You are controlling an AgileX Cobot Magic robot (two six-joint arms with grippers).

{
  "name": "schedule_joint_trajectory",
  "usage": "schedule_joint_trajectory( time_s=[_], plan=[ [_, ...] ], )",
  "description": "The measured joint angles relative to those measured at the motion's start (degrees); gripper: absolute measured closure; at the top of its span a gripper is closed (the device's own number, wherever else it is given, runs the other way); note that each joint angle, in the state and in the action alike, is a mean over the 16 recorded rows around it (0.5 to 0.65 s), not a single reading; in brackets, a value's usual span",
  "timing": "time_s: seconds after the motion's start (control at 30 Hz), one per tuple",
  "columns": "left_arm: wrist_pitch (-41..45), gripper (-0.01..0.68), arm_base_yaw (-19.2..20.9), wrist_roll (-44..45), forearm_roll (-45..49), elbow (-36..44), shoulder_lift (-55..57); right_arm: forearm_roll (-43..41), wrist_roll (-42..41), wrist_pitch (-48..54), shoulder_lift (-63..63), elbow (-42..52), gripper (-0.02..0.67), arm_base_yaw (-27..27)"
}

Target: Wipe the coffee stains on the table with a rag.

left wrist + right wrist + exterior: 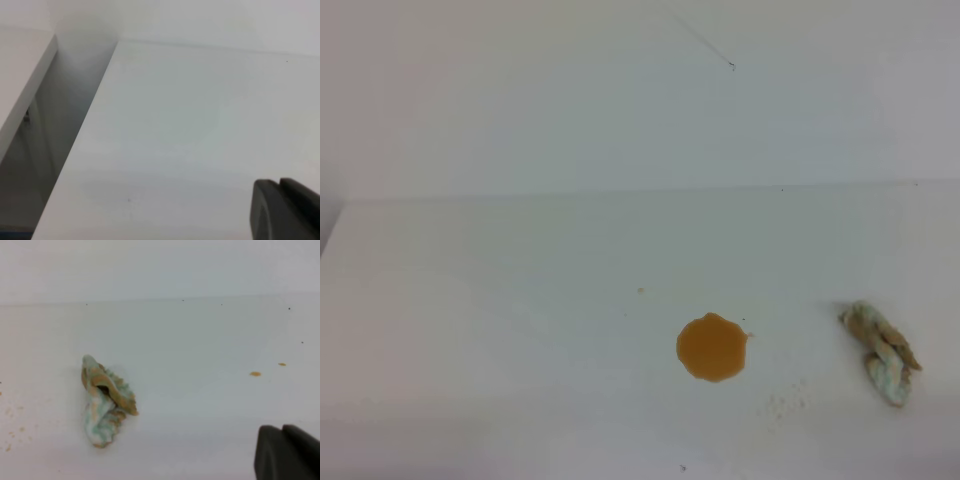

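A small crumpled rag (pixel 882 352) lies at the right of the overhead view on a plain white counter (pixel 500 300). It is pale blue-white cloth with tan-brown staining, bunched into a lumpy, twisted wad. It looks soft and light, likely to squash and shift under a push, and possibly damp given the staining. The raised brown fold along its upper edge, seen clearly in the right wrist view (pixel 105 400), seems the best place to pinch, since it stands proud of the flat surface.

To the left of the rag, well apart from it and nearer the middle of the overhead view, sits the coffee stain (pixel 711 347): one roundish orange-brown puddle, untouched and with a crisp edge. A tiny yellowish speck (pixel 641 291) lies up and to the left of it, and a scatter of faint brownish dots (pixel 786 402) lies between the puddle and the rag, toward the bottom.

The right end effector (pixel 285 452) shows only as a dark tip in the lower right corner of its own view, pressed together, holding nothing, and well clear of the rag. The left end effector (pixel 282 210) shows the same way in the lower right corner of its view; whether it is spread or closed I cannot tell.

The counter is smooth and looks slick, so the cloth may slide. A plain white wall (pixel 620 90) rises behind it, and a shadowed gap (pixel 55 140) runs along the counter's edge in the left wrist view.
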Motion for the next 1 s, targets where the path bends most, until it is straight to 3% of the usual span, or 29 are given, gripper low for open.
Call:
schedule_joint_trajectory(
  time_s=[1.0],
  plan=[
    [0.0,0.675,0.0,0.0,0.0,0.0,0.0,0.0,0.0,0.0,0.0,0.0,0.652,0.0]
  ],
)
